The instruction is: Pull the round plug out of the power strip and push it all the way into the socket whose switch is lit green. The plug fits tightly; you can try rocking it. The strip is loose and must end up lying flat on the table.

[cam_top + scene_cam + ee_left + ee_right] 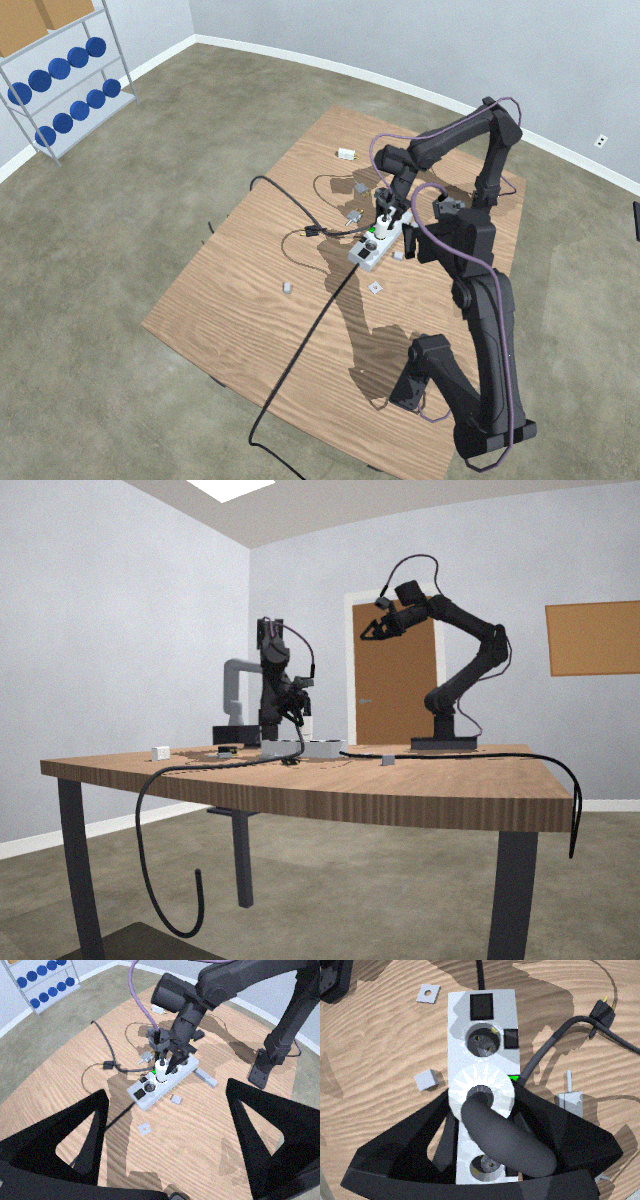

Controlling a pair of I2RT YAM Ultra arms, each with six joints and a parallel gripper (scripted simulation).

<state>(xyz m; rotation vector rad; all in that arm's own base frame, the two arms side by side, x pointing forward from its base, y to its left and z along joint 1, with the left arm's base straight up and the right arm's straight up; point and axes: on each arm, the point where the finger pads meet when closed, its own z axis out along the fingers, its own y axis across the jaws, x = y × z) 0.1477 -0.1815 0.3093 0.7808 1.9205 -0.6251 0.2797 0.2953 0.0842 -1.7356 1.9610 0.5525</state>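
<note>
The white round plug (pixel 382 228) (pixel 307 730) (pixel 161 1072) (pixel 462 1079) stands upright at the socket beside the green-lit switch (pixel 371 229) (pixel 154 1072) (pixel 514 1078). No pins show below it; its exact depth is hidden. The power strip (pixel 364 265) (pixel 328 749) (pixel 457 1015) lies flat on the table. My right gripper (pixel 303 720) (pixel 482 1088) is shut on the plug from both sides, with the thick dark cable rising between the fingers. My left gripper (pixel 364 635) (pixel 165 1090) is wide open and empty, high above the table and away from the strip.
A black plug (pixel 311 230) (pixel 602 1012), grey plugs (pixel 354 215) (pixel 360 188) and a white adapter (pixel 346 153) (pixel 160 753) lie beyond the strip. A small cube (pixel 426 1080) and a square plate (pixel 428 993) (pixel 377 285) lie on its other side. Dark cables cross the table.
</note>
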